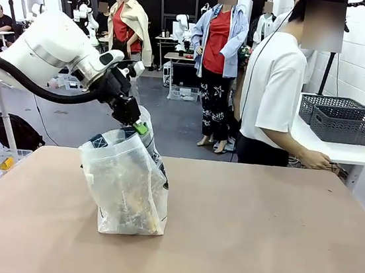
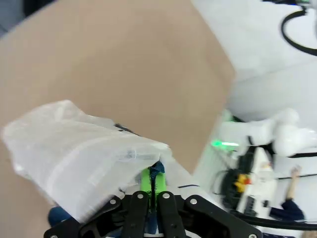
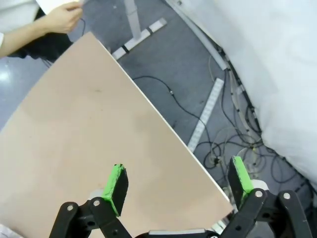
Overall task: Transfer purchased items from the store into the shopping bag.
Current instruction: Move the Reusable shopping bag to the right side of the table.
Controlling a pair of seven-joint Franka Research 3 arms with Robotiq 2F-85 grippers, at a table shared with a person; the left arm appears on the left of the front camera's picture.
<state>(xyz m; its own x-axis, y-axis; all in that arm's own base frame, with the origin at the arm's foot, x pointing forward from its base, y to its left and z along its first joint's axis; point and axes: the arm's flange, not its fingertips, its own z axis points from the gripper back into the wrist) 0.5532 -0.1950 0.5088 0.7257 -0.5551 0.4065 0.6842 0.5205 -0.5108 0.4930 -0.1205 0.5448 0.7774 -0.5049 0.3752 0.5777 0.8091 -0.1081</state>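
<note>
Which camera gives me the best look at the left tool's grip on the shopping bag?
The left wrist view: the left tool is shut on the bag's top edge, its green pads pinching the plastic. The front view shows the whole shopping bag on the table, held at its top.

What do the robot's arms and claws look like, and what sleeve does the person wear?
The left arm is glossy white, with a black cable. Both claws, left claw and right claw, are black with green pads. The person wears a short white sleeve.

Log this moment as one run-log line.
left gripper: shut on translucent white plastic shopping bag, holding its top | right gripper: open, empty | bag on tan table
</note>
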